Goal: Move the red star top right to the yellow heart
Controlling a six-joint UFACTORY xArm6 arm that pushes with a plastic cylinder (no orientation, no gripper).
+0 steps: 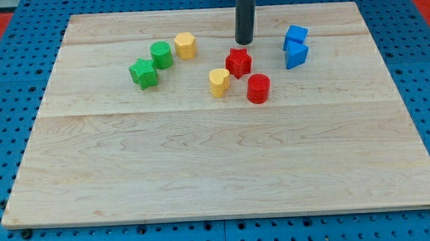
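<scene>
The red star (238,62) sits on the wooden board just up and to the right of the yellow heart (218,82); the two are close, nearly touching. My tip (244,41) stands just above the red star, at its upper right, a small gap from it.
A red cylinder (258,88) lies below and right of the star. A yellow hexagon (185,45), a green cylinder (161,54) and a green star (144,73) sit to the view's left. Two blue blocks (295,47) sit to the right. The board (217,164) ends in a blue pegboard surround.
</scene>
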